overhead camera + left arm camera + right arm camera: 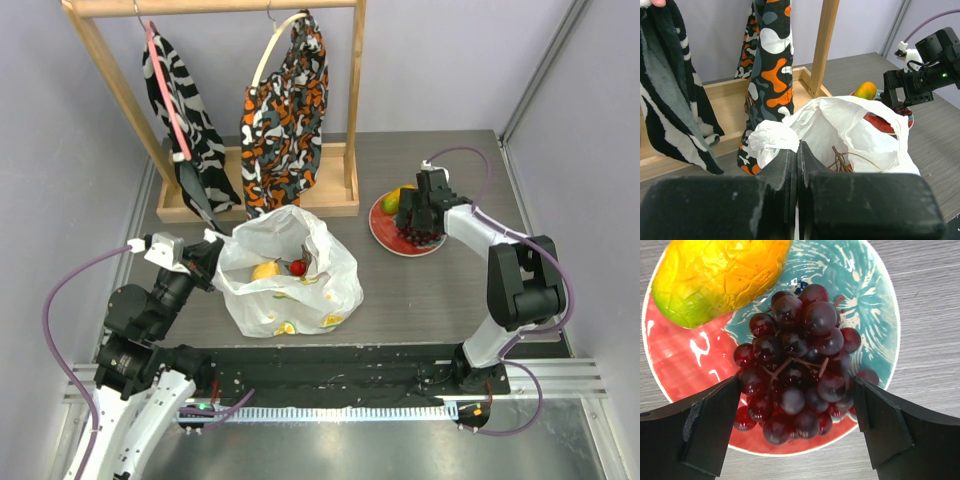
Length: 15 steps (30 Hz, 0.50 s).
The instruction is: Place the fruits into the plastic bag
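A grey wood-grain table point(430, 300) carries the scene, with the plastic bag point(335, 275) standing open at its centre. Behind the bag stands a wooden rack point(355, 110), a zebra-striped cloth point(190, 110) hanging at the rack's left end and an orange-black cloth point(285, 120) directly behind the bag.

The left arm is folded low to the left of the bag, its elbow tucked near its base and its forearm angled up to the bag's left edge. The left gripper point(798, 150) is clenched at that edge, and a sliver of white plastic shows between its pressed-together fingers point(782, 172). The bag's bunched handle sits just beside them.

The right arm rises from its base well to the right of the bag, bends at the elbow and reaches back and inward, with its wrist tipped downward over a red-and-teal plate point(870, 305) to the bag's right. The right gripper point(797, 427) is spread wide, one finger on either side of the grape bunch point(800, 375) (whether the pads touch the grapes cannot be told).

The mango point(720, 275) lies on the same plate on the bunch's far side. Inside the bag, the lemon point(265, 270) and the red berries point(298, 267) rest side by side.
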Motion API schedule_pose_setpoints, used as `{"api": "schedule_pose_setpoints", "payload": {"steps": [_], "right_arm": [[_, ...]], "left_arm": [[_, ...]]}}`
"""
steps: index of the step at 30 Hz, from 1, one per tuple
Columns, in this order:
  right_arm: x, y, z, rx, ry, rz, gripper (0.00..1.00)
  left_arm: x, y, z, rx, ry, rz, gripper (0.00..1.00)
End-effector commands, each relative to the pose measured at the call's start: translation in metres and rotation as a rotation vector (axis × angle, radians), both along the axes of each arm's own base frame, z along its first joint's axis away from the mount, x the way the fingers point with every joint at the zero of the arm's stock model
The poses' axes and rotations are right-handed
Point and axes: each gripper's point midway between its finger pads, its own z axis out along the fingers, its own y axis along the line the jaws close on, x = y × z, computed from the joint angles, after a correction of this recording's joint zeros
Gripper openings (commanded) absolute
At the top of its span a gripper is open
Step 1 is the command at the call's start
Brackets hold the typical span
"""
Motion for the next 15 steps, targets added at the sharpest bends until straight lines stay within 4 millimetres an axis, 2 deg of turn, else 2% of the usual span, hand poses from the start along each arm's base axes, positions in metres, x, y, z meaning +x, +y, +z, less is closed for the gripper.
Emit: {"api": "schedule_pose_setpoints", "payload": {"steps": [1,15], "right_arm": [[0.015,0.002,0.007,0.018,-0.033,-0.006,1.0],[0.021,-0.009,-0.018,0.016,0.03,-0.034,1.0]], "left_arm": [[-0.003,0.0,0.01,-0.01,-0.034,-0.006,0.0],[-0.003,0.0,0.011,-0.011,-0.036,-0.006,0.0]]}}
